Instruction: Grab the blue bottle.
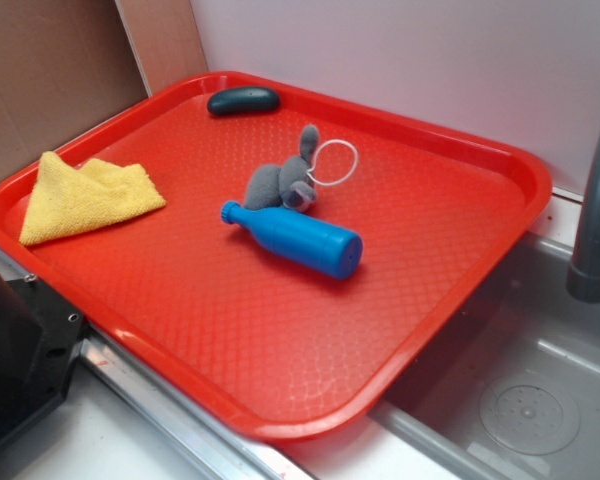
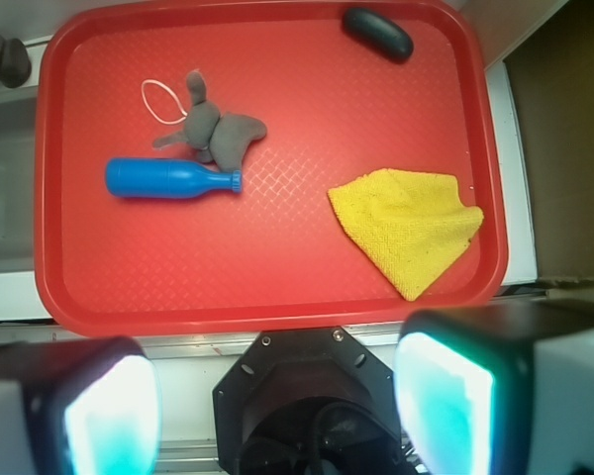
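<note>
A pale wall backs a grey metal sink [image 1: 540, 400], and over its edge sits a wide red plastic tray [image 1: 280, 340] with a textured floor; the grey faucet [image 1: 598, 200] rises at the right of the exterior frame. The small bright-blue plastic bottle [image 1: 298, 238] lies on its side near the tray's middle, its narrow neck pointing toward the left of that frame. In the wrist view the same blue bottle [image 2: 168, 179] is at the left-centre, neck pointing right.

The task looks barely begun — the gripper [image 2: 277, 416] hangs above the tray's near edge in the wrist view, well apart from the bottle, its two pale fingers [image 2: 445, 401] spread wide with nothing between them. The reach, the descent and the closing all remain.

A grey plush mouse [image 1: 283, 180] with a white loop tail lies just beside the bottle's neck, perhaps touching it — the likeliest thing to get caught in a grasp. A folded yellow cloth [image 1: 85, 195] sits at the left of the exterior frame and a dark teal oval object [image 1: 243, 100] near the tray's far rim, both well clear.
</note>
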`<act>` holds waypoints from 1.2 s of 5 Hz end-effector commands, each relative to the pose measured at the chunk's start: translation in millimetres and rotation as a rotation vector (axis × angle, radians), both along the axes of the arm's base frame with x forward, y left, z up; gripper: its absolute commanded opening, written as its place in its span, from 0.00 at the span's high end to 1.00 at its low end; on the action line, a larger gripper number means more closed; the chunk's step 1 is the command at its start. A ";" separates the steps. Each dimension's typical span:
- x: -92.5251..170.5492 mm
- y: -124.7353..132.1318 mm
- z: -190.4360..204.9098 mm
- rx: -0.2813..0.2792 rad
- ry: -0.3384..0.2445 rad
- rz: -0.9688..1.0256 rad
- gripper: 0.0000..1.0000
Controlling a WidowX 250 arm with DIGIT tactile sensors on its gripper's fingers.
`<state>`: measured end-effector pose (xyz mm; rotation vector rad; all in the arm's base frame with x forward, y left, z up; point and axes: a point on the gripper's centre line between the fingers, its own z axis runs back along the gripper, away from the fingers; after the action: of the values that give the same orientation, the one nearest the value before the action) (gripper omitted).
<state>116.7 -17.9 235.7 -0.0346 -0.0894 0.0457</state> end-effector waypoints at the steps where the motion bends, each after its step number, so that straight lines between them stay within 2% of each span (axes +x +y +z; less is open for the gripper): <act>1: 0.0 0.0 0.0 0.000 0.000 0.000 0.00; 2: 9.1 -10.6 -9.1 -0.004 -0.002 -0.189 0.00; 3: 22.4 -24.6 -23.7 -0.037 -0.040 -0.440 0.00; 5: 63.0 -62.2 -69.6 -0.048 -0.117 -0.916 0.00; 6: 77.3 -77.1 -91.9 -0.002 -0.144 -1.039 0.00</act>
<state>196.7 -88.6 135.3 -0.0898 -0.1744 -0.9643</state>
